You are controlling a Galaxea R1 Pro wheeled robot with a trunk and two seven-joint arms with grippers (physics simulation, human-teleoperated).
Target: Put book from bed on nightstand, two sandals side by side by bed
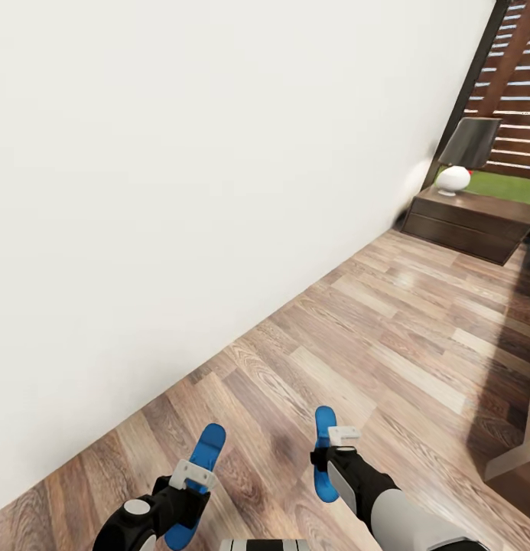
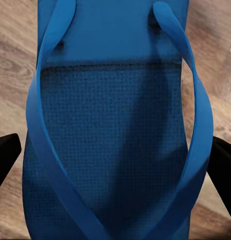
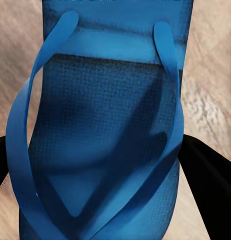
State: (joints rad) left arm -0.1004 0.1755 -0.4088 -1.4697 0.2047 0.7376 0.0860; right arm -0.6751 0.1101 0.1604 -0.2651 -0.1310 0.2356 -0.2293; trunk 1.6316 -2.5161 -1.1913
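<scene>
Two blue sandals are in your grippers, one each. The left sandal (image 1: pixel 203 453) sticks forward out of your left gripper (image 1: pixel 190 478), raised over the wood-plank floor (image 1: pixel 387 329); in the left wrist view the left sandal (image 2: pixel 113 135) lies between the black fingers (image 2: pixel 5 155), which press on either edge of the sole, so that gripper is clamped on it. The right sandal (image 1: pixel 324 451) stands nearly on end in your right gripper (image 1: pixel 337 444), and in the right wrist view the right sandal (image 3: pixel 103 145) sits with its straps toward the camera and the dark fingers (image 3: pixel 208 180) closed against its sides, so that one is grasped too. The two sandals are apart from each other, both low in the head view just ahead of your arms. To your left runs a plain white wall (image 1: pixel 180 168). Far ahead on the right a dark-brown nightstand (image 1: pixel 471 222) stands against the wall, bearing a lamp (image 1: pixel 463 157) with a white round base and dark shade, beside a black-framed window (image 1: pixel 509 84).
</scene>
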